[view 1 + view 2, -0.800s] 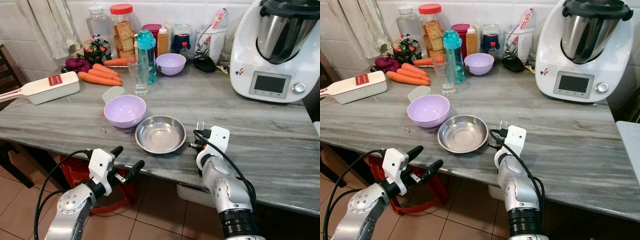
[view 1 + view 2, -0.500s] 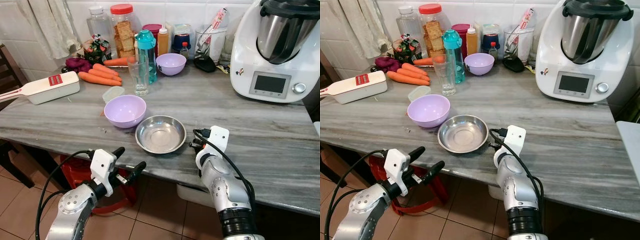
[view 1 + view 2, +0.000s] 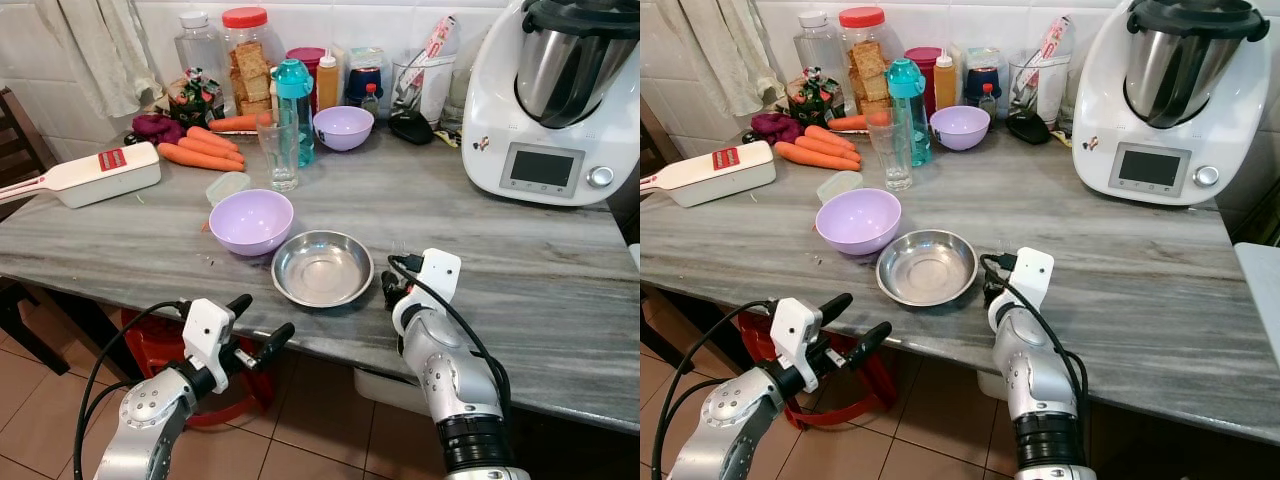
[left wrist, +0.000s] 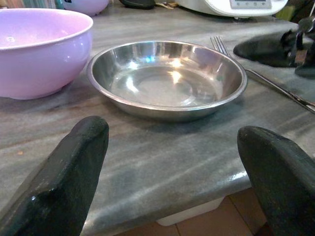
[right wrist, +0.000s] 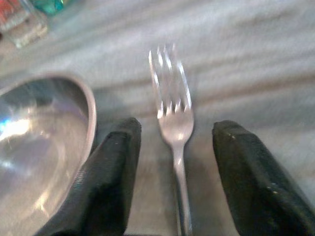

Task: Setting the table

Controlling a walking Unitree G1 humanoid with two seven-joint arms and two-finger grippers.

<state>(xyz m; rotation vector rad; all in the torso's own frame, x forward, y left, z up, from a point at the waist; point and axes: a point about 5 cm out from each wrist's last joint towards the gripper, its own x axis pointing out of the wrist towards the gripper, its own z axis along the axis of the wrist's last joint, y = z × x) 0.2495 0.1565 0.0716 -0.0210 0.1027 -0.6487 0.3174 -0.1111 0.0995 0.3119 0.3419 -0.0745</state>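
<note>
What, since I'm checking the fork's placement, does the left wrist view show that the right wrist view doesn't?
Particular to the left wrist view: the purple bowl beside the steel dish, the dish's whole rim, and the open left hand reaching over the counter edge. Particular to the right wrist view: the open right hand, a finger on each side of the fork. Shared: dish and fork, lying side by side.

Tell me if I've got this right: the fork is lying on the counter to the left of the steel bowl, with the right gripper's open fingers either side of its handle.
Not quite. The fork lies on the counter to the right of the steel bowl, not the left; the left wrist view shows it beside the bowl's right rim. The rest holds: the right gripper is open, a finger on each side of the handle.
</note>
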